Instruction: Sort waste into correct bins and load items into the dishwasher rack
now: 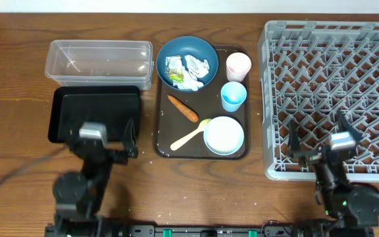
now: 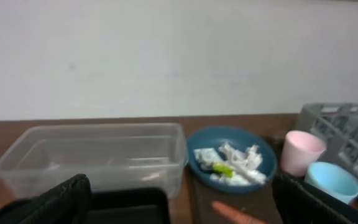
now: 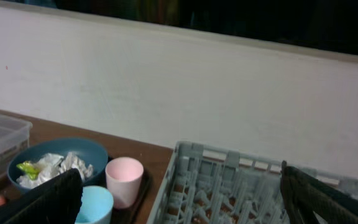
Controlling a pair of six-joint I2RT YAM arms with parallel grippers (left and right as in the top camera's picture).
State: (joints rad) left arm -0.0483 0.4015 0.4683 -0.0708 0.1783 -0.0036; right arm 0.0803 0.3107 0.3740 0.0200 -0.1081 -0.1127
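The dark blue bowl holds crumpled white wrappers and a yellow-green packet; it also shows in the left wrist view. A pink cup, a light blue cup, a carrot piece, a pale yellow spoon and a white bowl lie on the brown tray. The clear tub stands behind the black tray. The grey rack is at the right. My left gripper is open and empty over the black tray. My right gripper is open and empty over the rack's front part.
The wooden table's front edge is close behind both arms. A white wall runs along the back of the table. A cable trails from the left arm at the front left.
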